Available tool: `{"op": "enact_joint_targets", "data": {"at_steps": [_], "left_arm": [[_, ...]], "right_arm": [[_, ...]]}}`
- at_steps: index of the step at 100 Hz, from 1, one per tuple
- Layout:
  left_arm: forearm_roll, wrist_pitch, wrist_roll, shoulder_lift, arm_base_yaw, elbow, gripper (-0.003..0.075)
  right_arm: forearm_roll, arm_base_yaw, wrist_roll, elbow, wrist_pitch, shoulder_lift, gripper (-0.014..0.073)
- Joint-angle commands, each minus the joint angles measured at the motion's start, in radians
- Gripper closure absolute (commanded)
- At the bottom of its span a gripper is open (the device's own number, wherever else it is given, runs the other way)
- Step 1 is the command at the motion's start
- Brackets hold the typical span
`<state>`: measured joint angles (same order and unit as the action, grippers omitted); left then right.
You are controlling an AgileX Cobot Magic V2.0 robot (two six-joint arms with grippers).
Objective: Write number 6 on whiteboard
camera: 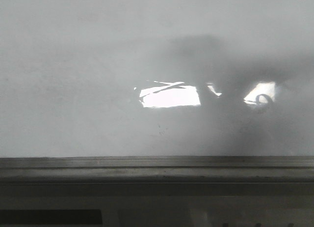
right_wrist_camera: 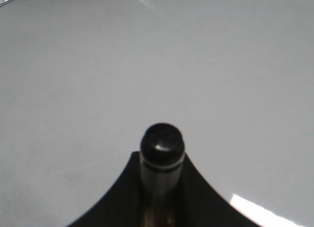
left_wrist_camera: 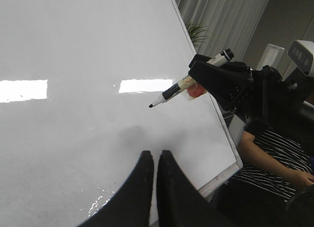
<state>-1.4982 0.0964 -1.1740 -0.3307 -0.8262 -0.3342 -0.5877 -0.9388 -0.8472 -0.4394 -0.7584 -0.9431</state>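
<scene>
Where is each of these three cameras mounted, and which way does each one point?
Front view: it looks forward at the whiteboard and its grey frame strip; apart from a dark tip at the top edge, no arm shows.
Left wrist view: on the left arm, it looks past the shut left hand across the board to the right hand holding the marker; a seated person is behind.
Right wrist view: on the right arm, it looks along the marker at the board.
Both wrist views share the marker and board.
</scene>
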Motion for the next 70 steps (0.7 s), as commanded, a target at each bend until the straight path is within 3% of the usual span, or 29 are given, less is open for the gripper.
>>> {"op": "enact_joint_targets", "data": {"at_steps": [1,29,70], "left_arm": [[-0.015,0.005,0.008,-0.007,-0.006,-0.029,0.0741],[-0.015,0.003,0.008,-0.007,-0.006,-0.029,0.0741],[-0.015,0.001,0.008,-0.007,-0.006,-0.029,0.0741]], "right_arm": [[0.021,0.011,-0.009,-0.026,-0.095,0.015,0.0665],[-0.080,0.011,-0.045,-0.025,-0.098,0.011,0.0665],[-0.089,0.011,-0.045,0.022,-0.111,0.011,0.0665]]}}
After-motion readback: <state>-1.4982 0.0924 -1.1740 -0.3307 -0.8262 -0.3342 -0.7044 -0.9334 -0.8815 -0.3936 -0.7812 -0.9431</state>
